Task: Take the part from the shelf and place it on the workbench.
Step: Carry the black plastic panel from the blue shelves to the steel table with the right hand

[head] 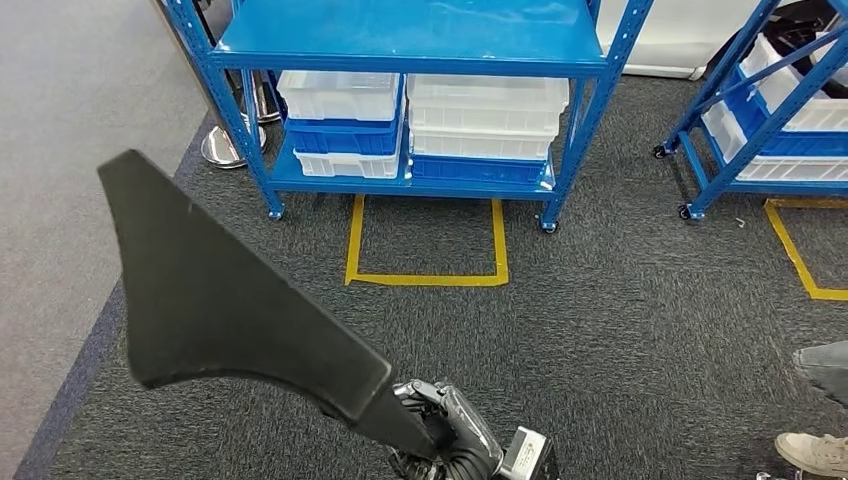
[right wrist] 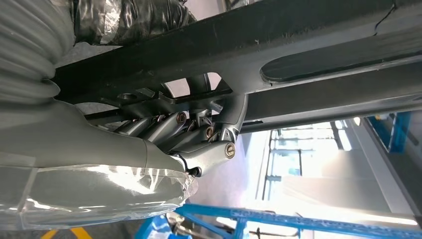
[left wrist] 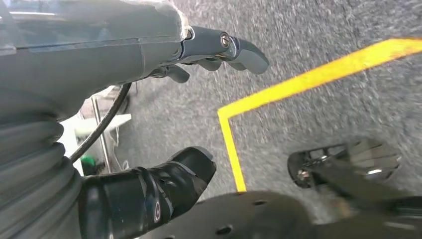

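The part (head: 220, 300) is a large flat black panel, wide at the top and tapering to a narrow stem. My right hand (head: 455, 425) grips that stem low in the middle of the head view, and the panel slants up to the left over the carpet. In the right wrist view the fingers (right wrist: 189, 134) curl around the dark part (right wrist: 298, 40). My left hand (left wrist: 124, 55) hangs over the carpet with thumb (left wrist: 169, 184) and fingers (left wrist: 239, 50) apart, holding nothing.
A blue wheeled shelf (head: 420, 45) stands ahead, with white and blue bins (head: 480, 115) on its lower level. A yellow tape outline (head: 425, 278) marks the carpet before it. A second blue shelf (head: 760, 130) is at right. A person's shoe (head: 815, 452) is at bottom right.
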Controlling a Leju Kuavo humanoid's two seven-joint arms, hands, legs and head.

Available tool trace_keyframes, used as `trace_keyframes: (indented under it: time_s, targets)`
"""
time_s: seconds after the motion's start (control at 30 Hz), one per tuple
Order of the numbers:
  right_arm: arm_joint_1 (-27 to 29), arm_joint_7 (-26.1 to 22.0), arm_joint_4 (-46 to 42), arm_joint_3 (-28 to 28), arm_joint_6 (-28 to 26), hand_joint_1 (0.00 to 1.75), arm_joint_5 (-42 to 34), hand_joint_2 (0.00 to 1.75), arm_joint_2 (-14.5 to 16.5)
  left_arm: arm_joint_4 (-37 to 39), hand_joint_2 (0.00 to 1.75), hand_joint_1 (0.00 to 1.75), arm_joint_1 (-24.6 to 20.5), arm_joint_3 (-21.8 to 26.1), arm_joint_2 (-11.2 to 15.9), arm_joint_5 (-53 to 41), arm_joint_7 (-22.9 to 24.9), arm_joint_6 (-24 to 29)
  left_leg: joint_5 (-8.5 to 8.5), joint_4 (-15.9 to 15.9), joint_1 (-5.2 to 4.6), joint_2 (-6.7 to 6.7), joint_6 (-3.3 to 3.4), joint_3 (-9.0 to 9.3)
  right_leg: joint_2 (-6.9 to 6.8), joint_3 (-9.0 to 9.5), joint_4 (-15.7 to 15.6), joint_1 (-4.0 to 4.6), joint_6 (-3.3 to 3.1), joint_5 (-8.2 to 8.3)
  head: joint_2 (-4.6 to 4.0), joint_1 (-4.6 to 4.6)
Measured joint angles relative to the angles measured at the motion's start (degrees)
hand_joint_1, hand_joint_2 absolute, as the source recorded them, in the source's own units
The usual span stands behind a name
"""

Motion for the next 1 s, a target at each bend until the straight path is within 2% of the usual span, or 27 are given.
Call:
trace_keyframes:
  time_s: [0.03, 0.07, 0.1, 0.13, 0.17, 0.23, 0.27, 0.3, 0.33, 0.37, 0.4, 0.43, 0.5, 0.53, 0.57, 0.6, 0.63, 0.67, 0.7, 0.77, 0.8, 0.83, 0.87, 0.93, 0.97, 1.0]
  targets:
    - [0.3, 0.0, -0.4, -0.1, -0.1, 1.75, 0.2, 1.75, 0.0, 0.0, 1.75, 0.0, -0.1, -0.2, 0.0, -0.1, 0.0, 0.0, -1.23, -2.6, -0.18, -0.04, 0.38, 1.38, -0.04, -0.45, 0.2, 0.01, 0.28, 0.59, 0.0, 0.01]
    - [0.7, 0.0, -0.8, -0.3, -0.2, 1.75, 0.4, 1.75, -0.1, 0.0, 1.75, 0.0, 0.0, -0.3, -0.1, -0.2, 0.0, 0.1, -1.43, -3.4, -0.14, -0.03, 0.89, 1.35, -0.05, -0.74, 0.2, 0.05, 0.59, 1.22, 0.0, 0.05]
    - [1.1, -0.1, -1.0, -0.4, -0.2, 1.75, 0.6, 1.75, -0.1, 0.0, 1.75, 0.0, -0.1, -0.3, -0.1, -0.2, 0.0, 0.1, -0.88, -3.4, -0.06, 0.1, 1.37, 0.76, 0.1, -1.02, 0.3, -0.03, 0.9, 1.21, 0.0, 0.04]
    - [1.6, -0.1, -1.3, -0.5, -0.2, 1.75, 0.7, 1.75, -0.1, 0.0, 1.75, 0.0, -0.1, -0.3, -0.2, -0.2, 0.0, 0.1, -0.21, -3.5, 0.06, 0.27, 1.94, 0.17, 0.28, -1.38, 0.9, -0.09, 1.23, 0.02, 0.0, 0.08]
    - [2.1, 0.0, -1.5, -0.5, -0.3, 1.75, 0.8, 1.75, -0.2, 0.0, 1.75, 0.0, -0.1, -0.3, -0.2, -0.2, 0.0, 0.1, 0.48, -3.6, 0.2, 0.47, 2.5, -0.57, 0.48, -1.88, 2.5, -0.18, 1.55, -2.39, 0.0, 0.1]
    - [2.7, 0.0, -1.9, -0.6, -0.3, 1.75, 1.0, 1.75, -0.2, 0.0, 1.75, 0.0, -0.1, -0.4, -0.2, -0.2, 0.0, 0.2, 1.76, -3.5, 0.2, 0.7, 3.17, -2.28, 0.68, -3.02, 8.3, -0.57, 2.09, -8.39, 0.0, 0.11]
    - [2.8, 0.0, -2.0, -0.6, -0.3, 1.75, 1.1, 1.75, -0.3, 0.0, 1.75, 0.0, -0.1, -0.4, -0.3, -0.2, 0.0, 0.3, 2.39, -3.4, 0.19, 0.76, 3.26, -3.14, 0.7, -3.47, 11.7, -0.76, 2.35, -9.86, 0.0, 0.1]
    - [2.9, 0.0, -2.1, -0.6, -0.3, 1.75, 1.2, 1.75, -0.3, 0.0, 1.75, 0.0, -0.1, -0.4, -0.3, -0.1, -0.1, 0.4, 3.08, -3.3, 0.19, 0.81, 3.23, -4.0, 0.71, -3.66, 14.6, -0.98, 2.58, -9.43, 0.0, 0.1]
    - [3.0, 0.0, -2.1, -0.6, -0.3, 1.75, 1.3, 1.75, -0.3, 0.0, 1.75, 0.0, -0.1, -0.3, -0.3, 0.0, -0.2, 0.5, 3.76, -3.2, 0.19, 0.86, 3.12, -4.89, 0.7, -3.38, 16.3, -1.22, 2.77, -7.51, 0.0, 0.1]
    - [3.1, 0.0, -2.1, -0.6, -0.3, 1.75, 1.3, 1.75, -0.3, 0.0, 1.75, 0.0, -0.1, -0.3, -0.4, 0.2, -0.3, 0.6, 4.4, -3.1, 0.21, 0.9, 2.95, -5.8, 0.7, -2.36, 16.4, -1.45, 2.87, -4.98, 0.0, 0.1]
    - [3.2, 0.0, -2.1, -0.7, -0.3, 1.75, 1.3, 1.75, -0.3, 0.0, 1.75, 0.0, -0.1, -0.3, -0.4, 0.3, -0.3, 0.7, 4.98, -2.8, 0.23, 0.91, 2.71, -6.65, 0.7, -0.36, 14.6, -1.63, 2.87, -3.05, 0.0, 0.1]
    - [3.2, 0.0, -2.2, -0.7, -0.3, 1.75, 1.3, 1.75, -0.4, 0.0, 1.75, 0.0, -0.1, -0.3, -0.4, 0.4, -0.3, 0.8, 5.44, -2.6, 0.19, 0.89, 2.44, -7.33, 0.71, 2.76, 10.9, -1.68, 2.74, -2.6, 0.0, 0.1]
    - [3.0, 0.0, -2.4, -0.7, -0.2, 1.75, 1.4, 1.75, -0.3, 0.0, 1.75, 0.0, -0.1, -0.3, -0.5, 0.7, -0.3, 0.9, 6.17, -2.1, 0.09, 0.79, 1.76, -8.18, 0.71, 9.01, 2.0, -1.49, 2.23, -5.13, 0.0, 0.1]
    - [2.9, 0.0, -2.5, -0.7, -0.1, 1.75, 1.4, 1.75, -0.3, 0.0, 1.75, 0.0, -0.1, -0.3, -0.5, 0.8, -0.3, 1.0, 6.56, -1.9, 0.05, 0.78, 1.35, -8.54, 0.71, 10.77, -1.1, -1.3, 1.97, -6.53, 0.0, 0.09]
    - [2.9, 0.0, -2.6, -0.7, 0.0, 1.75, 1.3, 1.75, -0.3, 0.0, 1.75, 0.0, -0.1, -0.2, -0.6, 0.9, -0.3, 1.0, 7.0, -1.8, 0.05, 0.8, 0.89, -8.89, 0.71, 11.19, -2.7, -1.18, 1.68, -7.18, 0.0, 0.08]
    - [2.9, 0.0, -2.6, -0.7, 0.1, 1.75, 1.3, 1.75, -0.3, 0.0, 1.75, 0.0, -0.1, -0.2, -0.6, 1.0, -0.3, 1.0, 7.19, -1.6, 0.16, 0.8, 0.47, -9.31, 0.66, 10.87, -3.1, -1.22, 1.31, -7.09, 0.0, 0.08]
    - [2.9, 0.0, -2.5, -0.7, 0.3, 1.75, 1.3, 1.75, -0.3, 0.0, 1.75, 0.0, 0.0, -0.2, -0.6, 1.1, -0.3, 1.0, 6.61, -1.1, 0.26, 0.73, 0.14, -9.82, 0.63, 10.46, -3.2, -1.26, 0.85, -6.75, 0.0, 0.07]
    - [2.9, 0.0, -2.5, -0.7, 0.5, 1.75, 1.3, 1.75, -0.3, 0.0, 1.75, 0.0, 0.1, -0.1, -0.5, 1.2, -0.3, 1.0, 5.06, 0.4, 0.35, 0.61, -0.09, -10.52, 0.58, 10.01, -3.3, -1.29, 0.33, -6.26, 0.0, 0.05]
    - [2.9, 0.0, -2.5, -0.7, 0.7, 1.75, 1.2, 1.75, -0.3, 0.0, 1.75, 0.0, 0.2, -0.1, -0.5, 1.2, -0.3, 1.0, 2.78, 3.0, 0.45, 0.46, -0.22, -11.51, 0.52, 9.57, -3.3, -1.28, -0.12, -5.81, 0.0, 0.04]
    - [2.8, -0.1, -2.5, -0.7, 1.0, 1.75, 1.1, 1.75, -0.2, 0.0, 1.75, 0.0, 0.4, 0.0, -0.5, 1.3, -0.4, 1.0, -1.74, 10.4, 0.48, 0.27, -0.42, -13.98, 0.43, 8.52, -3.1, -0.86, -0.64, -5.1, 0.0, 0.02]
    - [2.8, -0.1, -2.5, -0.7, 1.1, 1.75, 1.1, 1.75, -0.2, 0.0, 1.75, 0.0, 0.5, 0.1, -0.5, 1.3, -0.4, 1.0, -2.57, 13.4, 0.48, 0.24, -0.47, -14.74, 0.38, 7.99, -3.0, -0.66, -0.72, -4.82, 0.0, 0.02]
    - [2.8, -0.1, -2.5, -0.7, 1.1, 1.75, 1.1, 1.75, -0.2, 0.0, 1.75, 0.0, 0.6, 0.1, -0.6, 1.3, -0.4, 1.0, -2.31, 14.6, 0.47, 0.23, -0.44, -14.64, 0.35, 7.48, -2.7, -0.46, -0.76, -4.58, 0.0, 0.01]
    - [2.8, -0.1, -2.5, -0.7, 1.1, 1.75, 1.1, 1.75, -0.2, 0.0, 1.75, 0.0, 0.6, 0.1, -0.6, 1.3, -0.4, 1.0, -1.1, 13.4, 0.47, 0.23, -0.32, -13.32, 0.35, 7.06, -2.5, -0.32, -0.75, -4.42, 0.0, 0.01]
    - [2.8, -0.1, -2.5, -0.7, 1.1, 1.75, 1.1, 1.75, -0.2, 0.0, 1.75, 0.0, 0.6, 0.2, -0.5, 1.4, -0.4, 1.0, 1.42, 5.8, 0.31, 0.2, 0.27, -8.11, 0.35, 6.47, -1.9, -0.1, -0.68, -4.28, 0.0, 0.02]
    - [2.8, -0.1, -2.5, -0.7, 1.1, 1.75, 1.1, 1.75, -0.2, 0.0, 1.75, 0.0, 0.6, 0.2, -0.5, 1.5, -0.5, 1.0, 2.01, 2.1, 0.16, 0.18, 0.61, -5.69, 0.35, 6.23, -1.6, -0.02, -0.56, -4.25, 0.0, 0.02]
    - [2.7, -0.1, -2.5, -0.7, 1.1, 1.75, 1.1, 1.75, -0.2, 0.0, 1.75, 0.0, 0.6, 0.2, -0.5, 1.5, -0.5, 1.1, 2.15, -0.5, -0.02, 0.17, 0.91, -4.19, 0.33, 6.04, -1.4, 0.04, -0.37, -4.18, 0.0, 0.03]
